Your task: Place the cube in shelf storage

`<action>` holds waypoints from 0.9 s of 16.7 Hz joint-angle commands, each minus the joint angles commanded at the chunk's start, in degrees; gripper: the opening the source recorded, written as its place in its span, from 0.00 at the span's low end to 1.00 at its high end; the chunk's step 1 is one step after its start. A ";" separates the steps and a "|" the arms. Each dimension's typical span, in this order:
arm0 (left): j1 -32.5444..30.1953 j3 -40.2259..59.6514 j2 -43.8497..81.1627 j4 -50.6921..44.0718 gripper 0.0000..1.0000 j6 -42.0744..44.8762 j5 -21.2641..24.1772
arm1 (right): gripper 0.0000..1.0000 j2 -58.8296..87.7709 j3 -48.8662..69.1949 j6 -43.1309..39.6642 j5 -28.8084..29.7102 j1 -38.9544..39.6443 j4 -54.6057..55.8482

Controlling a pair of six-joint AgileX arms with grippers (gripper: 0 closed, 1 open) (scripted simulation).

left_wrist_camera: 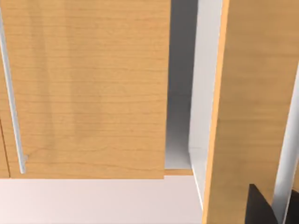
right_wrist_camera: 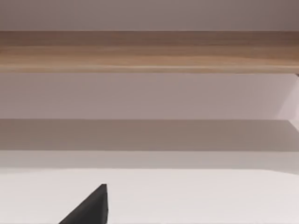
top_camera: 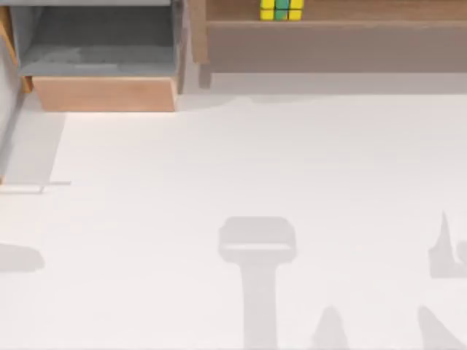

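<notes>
One cube sits on the shelf storage at the surface's far edge, right of the grey-lined compartment. Neither claw's opening or hold can be told.

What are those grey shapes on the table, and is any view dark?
Top view: the soft grey shapes on the white table are shadows cast from above, and the cube sits lit on the shelf storage. Left wrist view: a shaded gap between wood panels. Right wrist view: a shadow band beneath the shelf edge. No view is dark.
</notes>
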 joint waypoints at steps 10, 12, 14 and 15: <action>-4.22 8.14 4.08 -5.10 0.00 -0.35 -4.47 | 1.00 0.00 0.00 0.00 0.00 0.00 0.00; -6.14 11.51 5.47 -7.03 0.00 -0.43 -6.27 | 1.00 0.00 0.00 0.00 0.00 0.00 0.00; -6.83 12.49 5.79 -7.60 0.00 -0.50 -6.90 | 1.00 0.00 0.00 0.00 0.00 0.00 0.00; -6.83 12.49 5.79 -7.60 0.00 -0.50 -6.90 | 1.00 0.00 0.00 0.00 0.00 0.00 0.00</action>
